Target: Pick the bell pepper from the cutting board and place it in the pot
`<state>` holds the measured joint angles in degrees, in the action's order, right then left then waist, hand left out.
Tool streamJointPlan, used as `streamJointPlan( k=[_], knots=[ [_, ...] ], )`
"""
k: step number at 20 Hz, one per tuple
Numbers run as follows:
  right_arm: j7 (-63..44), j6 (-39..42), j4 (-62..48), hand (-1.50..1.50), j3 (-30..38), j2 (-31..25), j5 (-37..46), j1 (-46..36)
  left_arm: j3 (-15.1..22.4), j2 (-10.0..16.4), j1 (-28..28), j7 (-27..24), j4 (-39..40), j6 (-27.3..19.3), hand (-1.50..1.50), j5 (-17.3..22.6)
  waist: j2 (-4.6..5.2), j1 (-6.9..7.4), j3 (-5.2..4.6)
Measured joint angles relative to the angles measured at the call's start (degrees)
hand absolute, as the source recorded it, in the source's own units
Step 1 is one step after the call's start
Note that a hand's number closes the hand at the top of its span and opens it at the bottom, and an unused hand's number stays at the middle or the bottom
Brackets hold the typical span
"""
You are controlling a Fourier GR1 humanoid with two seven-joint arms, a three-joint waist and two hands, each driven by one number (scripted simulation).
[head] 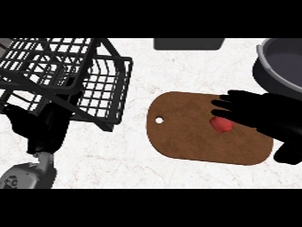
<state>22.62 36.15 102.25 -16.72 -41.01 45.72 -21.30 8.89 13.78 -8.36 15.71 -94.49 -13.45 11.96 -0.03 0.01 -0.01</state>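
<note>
No readable text, no labels, no numbers, no signs

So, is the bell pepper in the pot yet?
Out: the bell pepper lies on the cutting board, partly under the right hand, outside the pot.

Bright, even light washes the pale counter (179, 57), while the pot (290, 62) holds dim shade inside.

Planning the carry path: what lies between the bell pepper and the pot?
Head view: only the right hand lies between the bell pepper and the pot, over the cutting board's right edge and a strip of counter.
</note>
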Motion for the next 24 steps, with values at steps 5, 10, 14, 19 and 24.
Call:
streamJointPlan(
  k=[5, 10, 14, 19, 24],
  knots=[
    [-1.80, 1.02, 1.67, -1.50, 0.83, 3.41, 3.30, 2.54, -0.32, -1.22, 0.71, 0.88, -1.15, 0.62, 0.00, -1.41, -0.01, 0.01, 0.01],
    [-3.71, -0.34, -1.98, -1.50, -0.17, 6.95, 8.96, 1.29, -1.05, -2.17, 0.78, 0.79, -0.86, 1.61, 0.00, -2.02, 0.03, 0.18, 0.00],
    [-4.50, -3.15, -5.48, -1.50, -2.18, 10.06, 13.89, 1.27, -1.27, -2.33, 1.17, 2.82, -3.21, 1.73, 0.00, -2.86, 0.04, 0.28, 0.02],
    [-2.19, -5.82, -9.94, -1.50, -3.26, 11.66, 19.10, 0.81, -2.98, -2.75, 0.44, 3.22, -2.74, 3.15, 0.00, -3.06, 0.05, 0.22, 0.01],
    [-3.88, -7.56, -14.17, -1.50, -4.99, 14.99, 24.93, -0.15, -3.07, -3.95, 1.32, 1.72, -1.91, 3.86, 0.00, -4.30, 0.06, 0.23, 0.01]
  ],
)
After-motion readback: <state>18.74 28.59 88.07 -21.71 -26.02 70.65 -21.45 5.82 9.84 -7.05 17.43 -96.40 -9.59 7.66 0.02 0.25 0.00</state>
